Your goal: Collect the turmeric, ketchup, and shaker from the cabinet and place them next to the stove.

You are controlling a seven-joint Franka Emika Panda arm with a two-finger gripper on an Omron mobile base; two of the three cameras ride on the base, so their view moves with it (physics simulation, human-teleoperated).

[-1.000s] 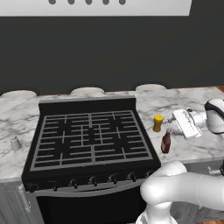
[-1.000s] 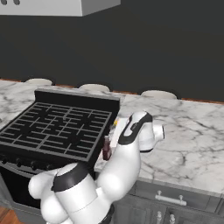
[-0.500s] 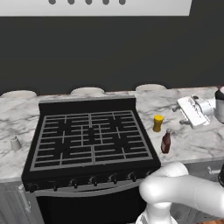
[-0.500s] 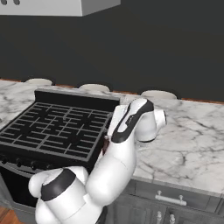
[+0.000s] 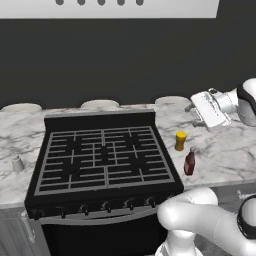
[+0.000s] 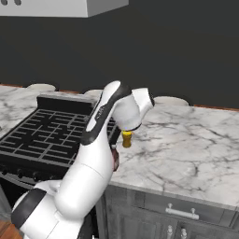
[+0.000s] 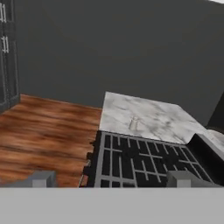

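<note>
While the gripper (image 5: 192,105) hangs wide open and empty above the marble counter (image 5: 225,150), turmeric (image 5: 180,141) and ketchup (image 5: 189,162) stand at the stove's (image 5: 105,160) 3 o'clock side, shaker (image 5: 17,163) at its 9 o'clock side.

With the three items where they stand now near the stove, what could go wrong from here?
1. The ketchup stands close to the front edge of the counter, beside the stove. A low sweep of the arm might tip it off.
2. The turmeric stands just behind it, so one knock may topple both.
3. The shaker is small and pale on pale marble at the stove's far side; it could be overlooked. The gripper is open and holds nothing.
</note>
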